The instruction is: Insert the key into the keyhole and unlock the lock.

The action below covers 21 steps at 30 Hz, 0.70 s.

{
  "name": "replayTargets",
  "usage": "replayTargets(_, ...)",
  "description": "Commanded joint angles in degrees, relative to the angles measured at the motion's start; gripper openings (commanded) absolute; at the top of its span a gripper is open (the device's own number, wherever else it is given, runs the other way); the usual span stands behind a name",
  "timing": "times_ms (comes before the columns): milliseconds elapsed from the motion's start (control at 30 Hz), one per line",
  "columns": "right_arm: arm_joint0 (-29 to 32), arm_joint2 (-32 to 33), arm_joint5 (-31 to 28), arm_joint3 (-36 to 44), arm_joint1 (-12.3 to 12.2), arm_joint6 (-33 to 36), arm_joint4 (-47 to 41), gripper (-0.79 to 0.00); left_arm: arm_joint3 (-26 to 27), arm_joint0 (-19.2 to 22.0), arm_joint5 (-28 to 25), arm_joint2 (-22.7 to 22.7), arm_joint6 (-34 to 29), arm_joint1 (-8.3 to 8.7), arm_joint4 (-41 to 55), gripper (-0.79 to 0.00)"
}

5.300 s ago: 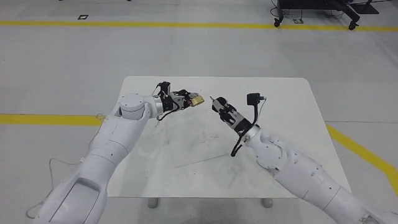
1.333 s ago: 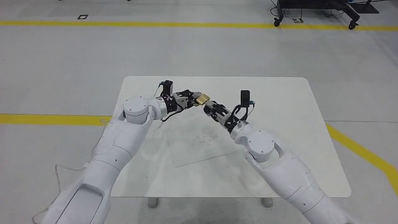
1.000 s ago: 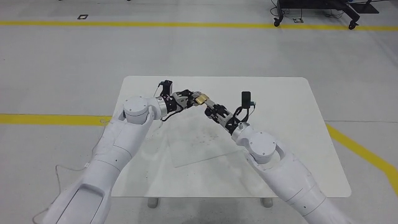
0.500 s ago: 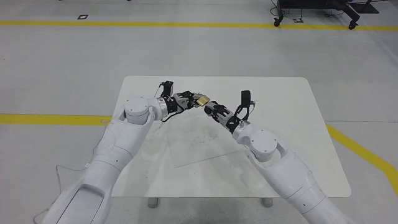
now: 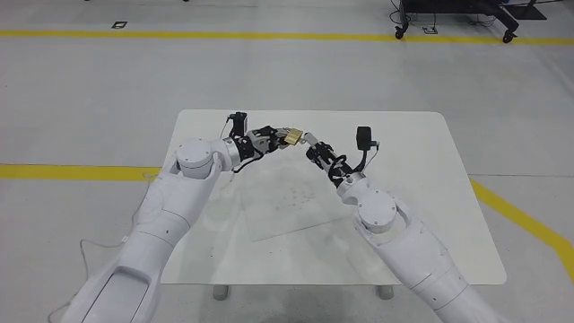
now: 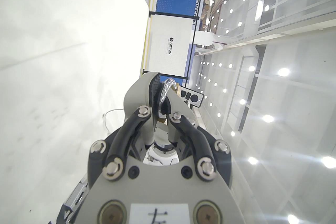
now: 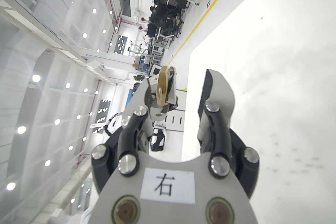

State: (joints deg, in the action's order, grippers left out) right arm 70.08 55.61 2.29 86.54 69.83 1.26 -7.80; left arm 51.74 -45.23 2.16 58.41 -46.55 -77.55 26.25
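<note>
Just above centre in the top view, the left tool point(image 5: 269, 137) is clamped on the shackle point(image 6: 164, 91) of the lock point(image 5: 290, 135). It holds the lock off the desk point(image 5: 413, 152) with the brass body aimed at the right tool point(image 5: 313, 149), which I read as presenting the keyhole end. Right tool is half open, gripping nothing, tips just beside the lock. A small piece at the lock's end face looks like the key point(image 7: 159, 93), but I can't tell how deep it sits, and the keyhole itself is hidden.

Right gripper point(image 7: 179, 84), earlier closed on key point(image 7: 159, 94) at padlock point(image 7: 163, 76), now open, key alone in padlock.
</note>
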Motion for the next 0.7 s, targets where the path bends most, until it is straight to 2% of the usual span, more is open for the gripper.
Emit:
replayTargets(0, -0.01, 0.02, 0.01, -0.02, 0.0, 0.23, -0.27, 0.0, 0.48, -0.37, -1.08, 0.41, 0.37, 0.08, -0.02, -0.785)
replayTargets(233, 0.35, 0.19, -0.44, 0.22, 0.04, 1.09, -1.33, 0.0, 2.34, -1.58, -3.8, 1.34, 0.85, 0.37, -0.85, -0.785)
replayTargets(300, 0.66, 1.51, -1.24, -0.11, -0.03, 5.18, -5.34, -0.406, 2.78, -1.82, -4.27, 1.45, 0.91, 0.44, -1.36, -0.785)
replayTargets(333, 0.67, 2.29, -1.25, -0.56, -0.09, 7.31, -7.25, -0.465, 3.07, -1.93, -4.49, 1.43, 0.74, 0.47, -1.68, -0.785)
replayTargets(500, -0.03, 4.96, -0.88, -2.75, -0.24, 16.08, -14.19, -0.686, 3.92, -2.25, -4.94, 1.02, 0.64, 0.6, -4.07, -0.785)
replayTargets(667, -0.39, 6.04, -1.05, -3.97, -0.14, 19.18, -16.76, -0.717, 4.23, -2.37, -4.94, 0.95, 0.79, 0.62, -4.95, -0.785)
